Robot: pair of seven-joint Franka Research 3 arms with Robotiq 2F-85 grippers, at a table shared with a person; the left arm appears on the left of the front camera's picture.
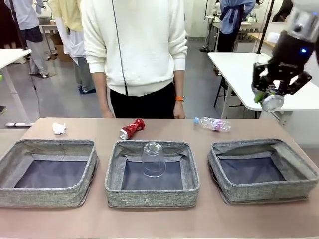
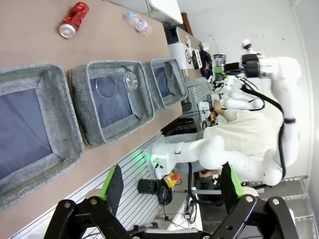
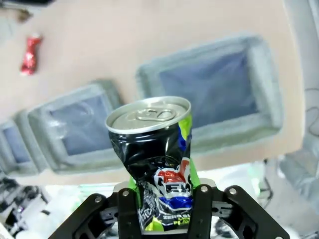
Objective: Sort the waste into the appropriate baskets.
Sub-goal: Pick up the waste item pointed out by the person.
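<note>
Dark can (image 1: 272, 102): crushed at the waist, silver lid intact. We see it pinched at its lower half between the pads of the right gripper (image 1: 271, 97), lid end pointing away from the wrist. It hangs high over the table (image 1: 159, 221), above and slightly beyond the right basket's far right corner in the front view. From the right wrist, the can is in front of the right basket's near wall.

Right basket (image 1: 269, 191): we see only its dark bottom. Left basket (image 1: 45, 198): likewise.

Middle basket (image 1: 152, 196): holds the cup (image 1: 153, 159), close to the far wall.

On the table beyond the baskets, none touching them:
- red can (image 1: 132, 129), on its side, behind the middle basket;
- bottle (image 1: 214, 124), on its side, cap toward the left, behind the gap between the middle and right baskets;
- paper wad (image 1: 59, 129), behind the left basket.

Left gripper (image 2: 172, 186): fingers spread wide, nothing between them, well above the table's near edge.

Person (image 1: 134, 45): stands at the far side, arms down.
</note>
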